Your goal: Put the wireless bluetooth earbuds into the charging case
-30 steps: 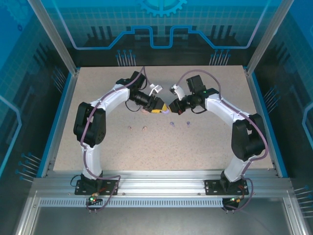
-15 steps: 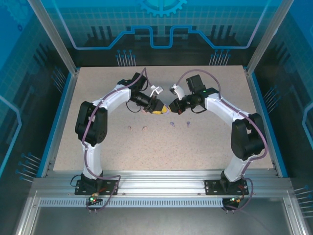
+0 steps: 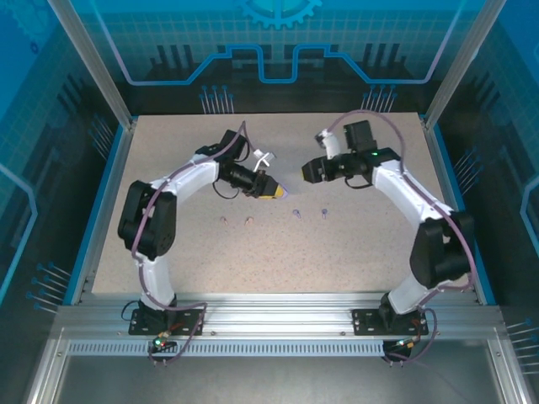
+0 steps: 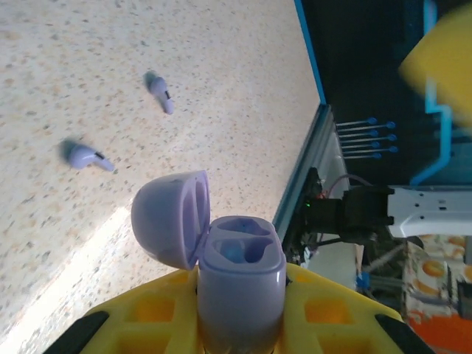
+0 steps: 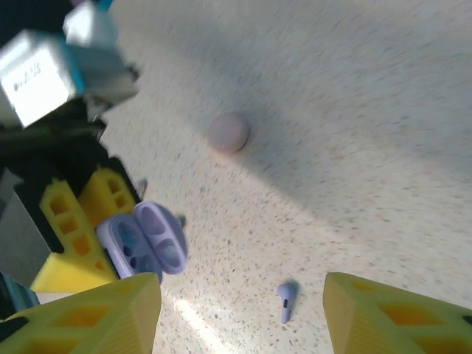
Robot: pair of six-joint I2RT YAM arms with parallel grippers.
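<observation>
Over the speckled table [image 3: 354, 252], your left gripper [image 3: 274, 193] is clamped on the purple case [image 4: 240, 273] (lid flipped up), two purple earbuds [image 4: 158, 92] lying beyond its tips; your right gripper [image 5: 240, 295] stands wide, holding nothing, one of them beneath its gap

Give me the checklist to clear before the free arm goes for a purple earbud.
1. Grip: the left pincer is clamped on the purple case: ok.
2. Access: the lid is swung open: ok.
3. Free arm: the right pincer is open with nothing between its fingers: ok.
4. Targets: the two purple earbuds lie apart on the table, nothing touching them: ok.
5. Which earbud fits which socket: cannot tell.
6. For the later pair, the pink case is opened: not ok, it sits closed on the table.
</observation>
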